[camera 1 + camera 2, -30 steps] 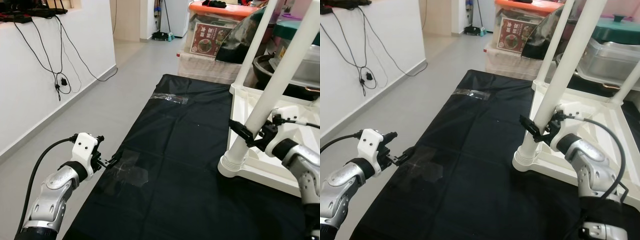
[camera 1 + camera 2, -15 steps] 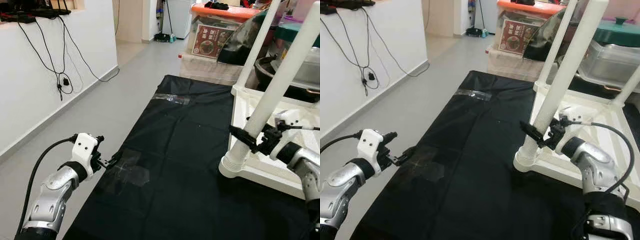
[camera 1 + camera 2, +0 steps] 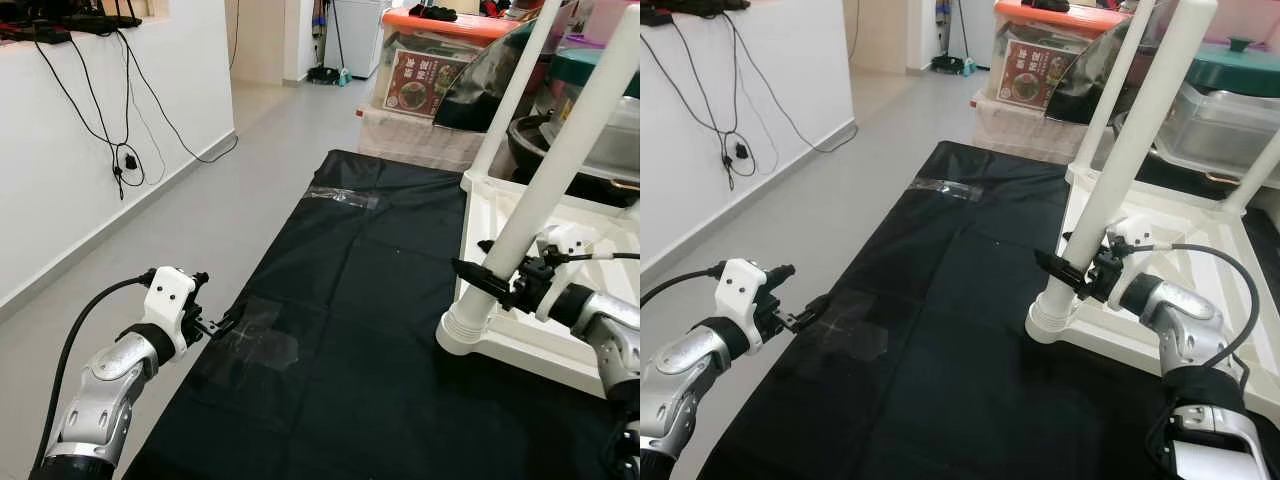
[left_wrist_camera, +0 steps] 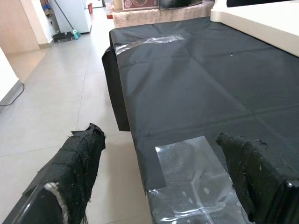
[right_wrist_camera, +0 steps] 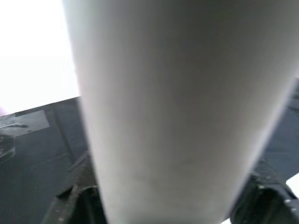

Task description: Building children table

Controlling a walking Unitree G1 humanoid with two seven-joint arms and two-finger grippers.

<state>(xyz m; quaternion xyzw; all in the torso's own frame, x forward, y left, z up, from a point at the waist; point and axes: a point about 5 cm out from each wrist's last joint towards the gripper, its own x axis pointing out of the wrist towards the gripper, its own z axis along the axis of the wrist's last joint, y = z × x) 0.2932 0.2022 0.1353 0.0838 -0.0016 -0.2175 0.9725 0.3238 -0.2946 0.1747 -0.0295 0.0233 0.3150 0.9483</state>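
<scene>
A white children's table lies upside down on a black sheet, its legs pointing up. My right gripper is shut on the nearest table leg, low down just above its base collar. In the right wrist view the white leg sits between both black fingers. My left gripper hovers open and holds nothing, by the sheet's left edge over a clear tape patch. The left wrist view has the left gripper over that patch.
Plastic storage boxes and a lidded pot stand behind the sheet. A white wall with hanging cables runs along the left. Bare grey floor lies between wall and sheet.
My right gripper has shifted slightly on the table leg, its wrist turning a little. The left arm has stayed still.
</scene>
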